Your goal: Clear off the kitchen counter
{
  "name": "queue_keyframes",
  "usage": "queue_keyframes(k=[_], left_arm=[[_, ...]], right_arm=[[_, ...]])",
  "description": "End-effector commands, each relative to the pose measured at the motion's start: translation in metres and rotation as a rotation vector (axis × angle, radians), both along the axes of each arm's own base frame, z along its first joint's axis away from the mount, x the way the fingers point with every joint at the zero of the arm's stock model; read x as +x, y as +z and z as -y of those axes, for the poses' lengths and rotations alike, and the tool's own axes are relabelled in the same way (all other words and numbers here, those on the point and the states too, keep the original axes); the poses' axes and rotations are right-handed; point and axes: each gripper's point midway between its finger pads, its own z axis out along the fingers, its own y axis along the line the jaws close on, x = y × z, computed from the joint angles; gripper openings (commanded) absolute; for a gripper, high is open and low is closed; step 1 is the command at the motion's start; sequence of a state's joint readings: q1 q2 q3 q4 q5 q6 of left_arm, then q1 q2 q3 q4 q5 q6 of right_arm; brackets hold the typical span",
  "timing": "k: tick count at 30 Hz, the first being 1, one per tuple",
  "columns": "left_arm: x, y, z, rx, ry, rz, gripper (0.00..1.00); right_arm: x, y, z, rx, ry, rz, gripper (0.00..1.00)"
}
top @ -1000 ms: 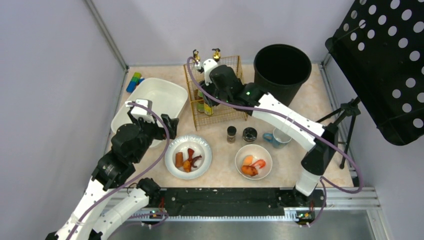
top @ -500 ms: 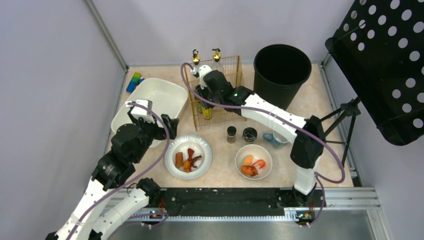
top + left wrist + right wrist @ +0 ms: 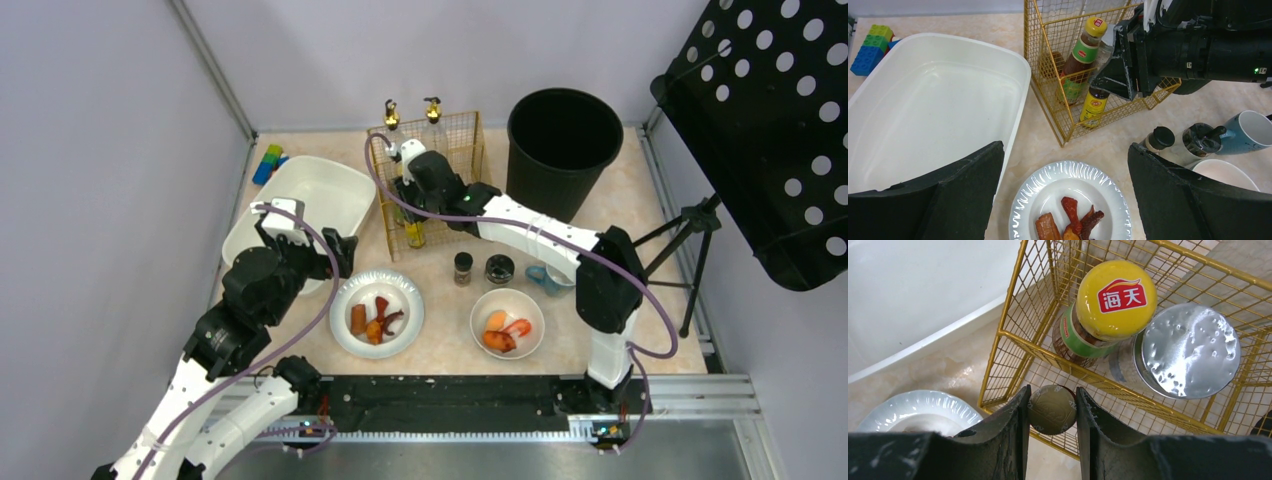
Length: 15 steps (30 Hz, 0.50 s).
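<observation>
The beige kitchen counter (image 3: pixel 445 345) holds a gold wire rack (image 3: pixel 460 135). My right gripper (image 3: pixel 408 205) reaches into the rack's near left part and is shut on the round olive-brown cap of a small yellow-labelled sauce bottle (image 3: pixel 1052 410), which also shows in the left wrist view (image 3: pixel 1094 105). Beside it in the rack stand a yellow-capped sauce bottle (image 3: pixel 1115 297) and a silver-lidded jar (image 3: pixel 1188 350). My left gripper (image 3: pixel 340 255) is open and empty, hovering behind and left of a white plate (image 3: pixel 1068 170) of cooked food pieces (image 3: pixel 1068 222).
A white oval tub (image 3: pixel 300 200) lies left of the rack, with toy blocks (image 3: pixel 268 163) behind it. A black bin (image 3: pixel 565 140) stands at the back right. Two small dark-lidded jars (image 3: pixel 463 267), a blue mug (image 3: pixel 540 275) and a bowl (image 3: pixel 530 300) of food sit in front.
My right arm has moved left and lower with the small bottle, towards the rack's near left corner. The left arm has not moved.
</observation>
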State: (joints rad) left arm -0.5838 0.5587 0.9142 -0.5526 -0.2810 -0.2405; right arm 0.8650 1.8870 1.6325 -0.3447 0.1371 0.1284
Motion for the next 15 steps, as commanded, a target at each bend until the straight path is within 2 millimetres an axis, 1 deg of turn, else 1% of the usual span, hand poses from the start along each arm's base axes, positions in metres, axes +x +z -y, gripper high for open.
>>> queue_keyframes(k=[1, 3, 6, 7, 13, 15], left_arm=[[0.003, 0.005, 0.001, -0.006, 0.001, 0.014, 0.98], [0.003, 0.005, 0.005, -0.013, -0.013, 0.005, 0.98], [0.004, 0.0, 0.017, -0.019, -0.061, -0.031, 0.97], [0.004, -0.001, 0.019, -0.017, -0.068, -0.047, 0.96], [0.006, 0.001, 0.023, -0.032, -0.071, -0.07, 0.96], [0.005, 0.002, 0.028, -0.044, -0.09, -0.087, 0.96]], right_arm=[[-0.003, 0.01, -0.009, 0.1, 0.007, -0.005, 0.15], [-0.003, 0.011, -0.007, 0.1, 0.003, -0.004, 0.3], [-0.004, 0.018, -0.002, 0.1, -0.01, 0.013, 0.52], [-0.005, 0.023, -0.001, 0.104, -0.009, 0.019, 0.55], [-0.013, 0.055, 0.01, 0.149, -0.01, 0.056, 0.67], [-0.019, 0.073, 0.018, 0.173, -0.015, 0.08, 0.68]])
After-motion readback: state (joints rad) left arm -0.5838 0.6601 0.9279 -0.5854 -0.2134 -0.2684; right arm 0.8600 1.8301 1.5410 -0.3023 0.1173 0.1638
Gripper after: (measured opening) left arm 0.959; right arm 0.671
